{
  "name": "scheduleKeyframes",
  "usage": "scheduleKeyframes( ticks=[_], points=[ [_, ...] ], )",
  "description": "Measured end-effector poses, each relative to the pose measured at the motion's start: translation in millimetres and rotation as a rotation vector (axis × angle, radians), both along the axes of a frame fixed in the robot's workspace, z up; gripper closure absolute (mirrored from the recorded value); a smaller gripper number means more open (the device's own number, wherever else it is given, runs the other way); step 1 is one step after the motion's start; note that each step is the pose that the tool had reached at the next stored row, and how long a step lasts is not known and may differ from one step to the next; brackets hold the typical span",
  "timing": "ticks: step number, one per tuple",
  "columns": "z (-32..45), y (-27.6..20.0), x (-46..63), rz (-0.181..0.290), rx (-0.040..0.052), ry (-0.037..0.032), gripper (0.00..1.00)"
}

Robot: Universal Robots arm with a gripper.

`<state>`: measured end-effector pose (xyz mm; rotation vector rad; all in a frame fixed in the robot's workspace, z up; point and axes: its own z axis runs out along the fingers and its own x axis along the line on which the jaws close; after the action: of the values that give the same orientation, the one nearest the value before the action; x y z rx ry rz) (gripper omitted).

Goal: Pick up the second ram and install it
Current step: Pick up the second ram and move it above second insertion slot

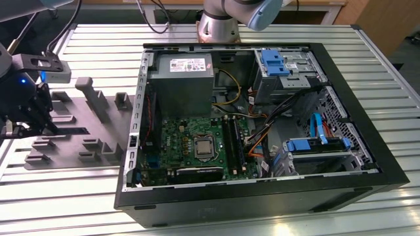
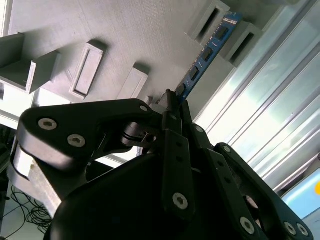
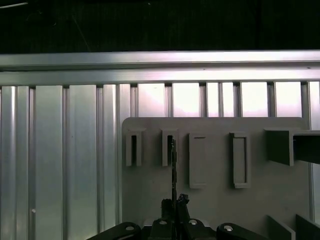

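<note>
The second ram (image 2: 207,50) is a thin, blue-looking stick with dark chips. It is held on edge above the grey fixture (image 2: 125,45), out of its slots. In the first wrist view the ram (image 3: 173,165) is seen edge-on as a dark line running to my gripper (image 3: 175,201). The two black fingers of the gripper (image 2: 172,97) are pressed together on the ram's near end. In the exterior view my gripper (image 1: 29,129) is low over the fixture (image 1: 78,118) at the exterior view's left, well away from the motherboard (image 1: 196,142) and its black slots (image 1: 233,142).
The open black computer case (image 1: 341,196) lies on the ribbed metal table (image 1: 66,196), to the exterior view's right of the fixture. Inside it are a grey power supply (image 1: 184,83), cables and blue drive brackets (image 1: 272,61). Tall fixture posts (image 1: 88,91) rise near the gripper.
</note>
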<state>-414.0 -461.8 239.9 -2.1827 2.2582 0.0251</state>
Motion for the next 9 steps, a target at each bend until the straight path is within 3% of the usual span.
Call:
scheduleKeyframes(
  ticks=[9],
  points=[
    [6.5,0.0,0.0,0.0,0.0,0.0,0.86]
  ],
)
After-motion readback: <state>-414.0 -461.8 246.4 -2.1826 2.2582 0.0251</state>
